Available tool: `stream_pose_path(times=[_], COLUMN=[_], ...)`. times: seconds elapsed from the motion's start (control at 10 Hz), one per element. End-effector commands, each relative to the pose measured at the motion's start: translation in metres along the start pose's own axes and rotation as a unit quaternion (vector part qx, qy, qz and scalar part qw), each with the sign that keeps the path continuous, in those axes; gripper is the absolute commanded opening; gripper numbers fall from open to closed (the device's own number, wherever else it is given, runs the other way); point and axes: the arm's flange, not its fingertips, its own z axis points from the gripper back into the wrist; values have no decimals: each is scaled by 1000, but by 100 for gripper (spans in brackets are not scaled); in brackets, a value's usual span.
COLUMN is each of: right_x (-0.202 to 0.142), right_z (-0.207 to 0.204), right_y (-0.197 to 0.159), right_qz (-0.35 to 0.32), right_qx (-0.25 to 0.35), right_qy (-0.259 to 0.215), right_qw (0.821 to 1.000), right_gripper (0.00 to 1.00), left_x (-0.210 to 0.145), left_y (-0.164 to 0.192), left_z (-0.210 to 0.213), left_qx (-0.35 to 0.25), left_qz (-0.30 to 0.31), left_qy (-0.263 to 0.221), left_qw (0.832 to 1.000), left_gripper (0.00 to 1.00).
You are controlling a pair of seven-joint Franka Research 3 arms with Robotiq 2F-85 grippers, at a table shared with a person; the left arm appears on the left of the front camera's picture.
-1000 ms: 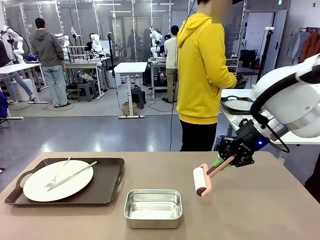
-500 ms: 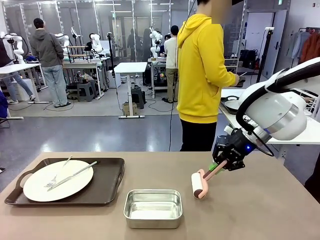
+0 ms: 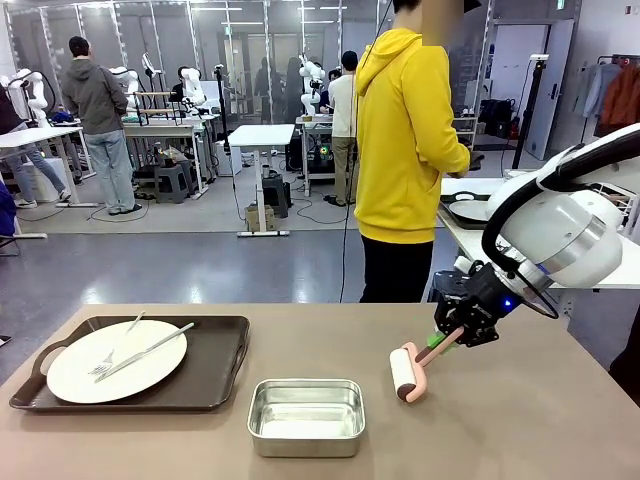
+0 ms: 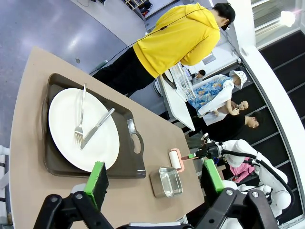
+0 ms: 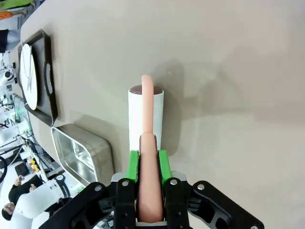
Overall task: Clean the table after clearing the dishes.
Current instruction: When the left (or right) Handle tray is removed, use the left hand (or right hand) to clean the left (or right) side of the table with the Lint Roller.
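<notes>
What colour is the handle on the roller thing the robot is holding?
The handle is pink, best seen in the right wrist view.

taupe table [image 3: 540, 425] carries a dark tray [image 3: 213, 368] and a steel pan [image 3: 305, 417]

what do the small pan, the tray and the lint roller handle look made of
Small pan: likely stainless steel, brushed silver with soft reflections. Tray: probably plastic, matte dark brown with moulded handle cutouts. Lint roller handle: seemingly smooth pink plastic or rubber, slight sheen.
</notes>
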Motion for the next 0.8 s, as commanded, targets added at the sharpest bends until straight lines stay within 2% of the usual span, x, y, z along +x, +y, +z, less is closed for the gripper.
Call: stream_pose_path(times=[0.0, 0.5, 0.7], right_x=[-14, -33, -30], right_z=[1, 74, 86], right_y=[-34, -72, -79], right_qz=[8, -16, -22], right_qx=[-38, -109, -168], right_qy=[-21, -61, -51], right_qw=[999, 992, 984], right_gripper=[20, 20, 20], left_x=[0, 0, 0], left_y=[0, 0, 0], left_z=[2, 2, 2], left_qx=[-3, -3, -3], left_qz=[-4, -4, -4], left_qy=[-3, -3, -3], left_qw=[1000, 1000, 1000], left_gripper=[100, 100, 100])
